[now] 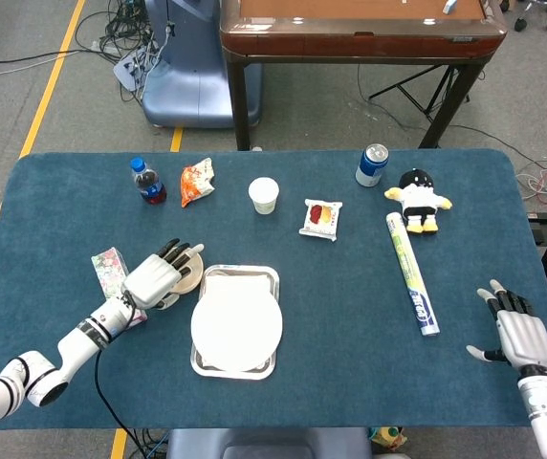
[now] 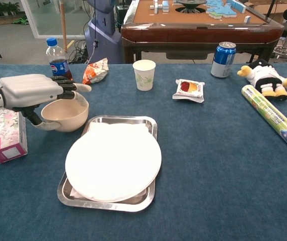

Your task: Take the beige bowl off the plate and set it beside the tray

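The beige bowl (image 2: 69, 118) (image 1: 190, 272) sits upright just left of the steel tray (image 2: 108, 118) (image 1: 240, 271), between it and a pink box. My left hand (image 2: 30, 90) (image 1: 151, 280) holds it: the fingers stretch flat over the rim and the thumb hooks the outer left wall. Whether the bowl's base touches the table I cannot tell. A white plate (image 2: 113, 163) (image 1: 237, 325) lies in the tray with nothing on it. My right hand (image 1: 517, 332) hovers at the table's near right corner, fingers spread and holding nothing; the chest view does not show it.
The pink box (image 2: 5, 135) lies close to the left of the bowl. Along the back stand a cola bottle (image 2: 58, 63), a snack bag (image 2: 96, 71), a paper cup (image 2: 144, 74), a snack packet (image 2: 189, 89) and a can (image 2: 224, 59). A penguin toy (image 2: 264, 76) and a wrap roll (image 2: 276, 120) are at the right.
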Available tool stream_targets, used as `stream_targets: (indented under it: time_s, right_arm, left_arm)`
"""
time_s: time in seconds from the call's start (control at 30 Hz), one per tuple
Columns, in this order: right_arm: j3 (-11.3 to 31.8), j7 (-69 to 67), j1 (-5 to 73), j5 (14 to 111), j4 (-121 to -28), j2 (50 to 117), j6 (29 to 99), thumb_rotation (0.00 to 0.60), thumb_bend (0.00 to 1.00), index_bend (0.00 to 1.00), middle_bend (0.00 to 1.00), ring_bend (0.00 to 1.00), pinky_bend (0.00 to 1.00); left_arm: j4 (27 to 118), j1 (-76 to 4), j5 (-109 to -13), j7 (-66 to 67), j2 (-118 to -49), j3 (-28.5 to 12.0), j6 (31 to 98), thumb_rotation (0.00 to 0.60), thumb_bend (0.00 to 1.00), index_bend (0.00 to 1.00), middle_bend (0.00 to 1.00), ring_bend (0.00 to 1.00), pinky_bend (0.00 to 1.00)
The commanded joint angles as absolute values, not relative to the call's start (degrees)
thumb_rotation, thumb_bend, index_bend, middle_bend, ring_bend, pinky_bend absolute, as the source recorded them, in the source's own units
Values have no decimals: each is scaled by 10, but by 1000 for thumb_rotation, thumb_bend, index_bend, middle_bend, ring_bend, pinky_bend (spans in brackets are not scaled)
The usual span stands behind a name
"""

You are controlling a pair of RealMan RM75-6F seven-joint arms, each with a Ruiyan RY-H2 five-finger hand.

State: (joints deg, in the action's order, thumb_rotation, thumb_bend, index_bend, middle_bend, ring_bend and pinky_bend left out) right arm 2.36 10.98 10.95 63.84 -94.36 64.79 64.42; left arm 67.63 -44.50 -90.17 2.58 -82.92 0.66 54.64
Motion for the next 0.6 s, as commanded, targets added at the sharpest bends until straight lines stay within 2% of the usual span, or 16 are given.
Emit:
stream_targets:
  time_s: [0.03,0.3,0.6]
  right_arm:
    - [22,110,109,642,-946,647,647,600,212,0,0,0,0]
    - [17,109,100,668,-961,642,671,600,212,0,0,0,0]
    - [7,108,83,714,-982,633,713,600,211,0,0,0,0]
  left_arm:
    - [721,-434,-890,60,-798,0,561,600,319,175,0,0,0]
    - [866,-385,-865,150,-712,2,615,600,319,180,0,0,0]
    - [975,-286,-891,185,-642,35,740,600,319,187,0,0,0]
